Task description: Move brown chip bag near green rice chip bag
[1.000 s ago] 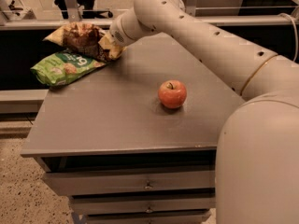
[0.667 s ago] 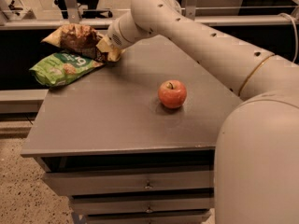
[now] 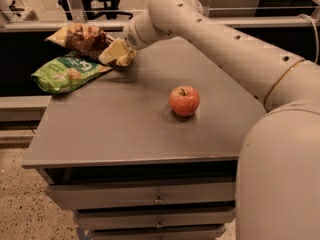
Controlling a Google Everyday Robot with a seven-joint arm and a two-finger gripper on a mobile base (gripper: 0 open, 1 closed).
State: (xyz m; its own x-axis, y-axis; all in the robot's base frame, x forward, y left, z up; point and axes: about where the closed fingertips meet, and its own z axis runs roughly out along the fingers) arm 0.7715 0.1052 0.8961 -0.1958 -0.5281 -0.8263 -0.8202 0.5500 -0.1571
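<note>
The brown chip bag (image 3: 81, 37) is at the table's far left corner, tilted, just above and behind the green rice chip bag (image 3: 65, 73). The green bag lies flat on the table's left edge and partly overhangs it. My gripper (image 3: 116, 53), with pale yellow fingers, is open at the brown bag's right end, close over the green bag's far end. The arm reaches in from the right across the back of the table.
A red apple (image 3: 184, 100) stands in the middle right of the grey table (image 3: 125, 129). Drawers are under the table front. A dark gap and a rail lie behind the table.
The gripper at the brown bag has opened wide and stays at the far left corner. The green bag and the apple have not moved.
</note>
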